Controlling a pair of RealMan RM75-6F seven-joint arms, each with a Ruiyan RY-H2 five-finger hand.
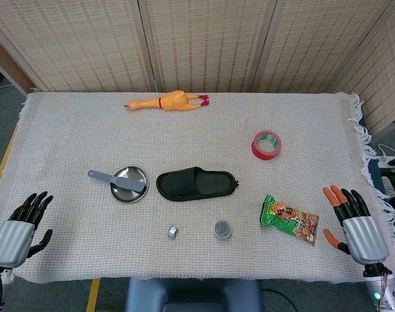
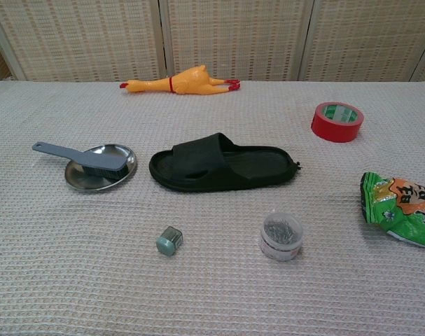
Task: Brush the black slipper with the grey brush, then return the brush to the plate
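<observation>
A black slipper (image 1: 197,183) (image 2: 223,164) lies flat at the middle of the table, its toe toward the left. Just left of it sits a round metal plate (image 1: 135,192) (image 2: 86,180). The grey brush (image 1: 118,179) (image 2: 82,158) lies across the plate, its handle sticking out past the plate's left rim. My left hand (image 1: 20,226) hovers at the table's front left corner, fingers apart and holding nothing. My right hand (image 1: 357,225) is at the front right edge, also with fingers spread and empty. Neither hand shows in the chest view.
A yellow rubber chicken (image 1: 166,101) (image 2: 176,81) lies at the back. A red tape roll (image 1: 267,144) (image 2: 337,121) sits right of the slipper. A green snack bag (image 1: 289,219) (image 2: 401,208), a small clear jar (image 1: 222,229) (image 2: 281,236) and a tiny green-grey object (image 1: 173,231) (image 2: 169,241) lie near the front.
</observation>
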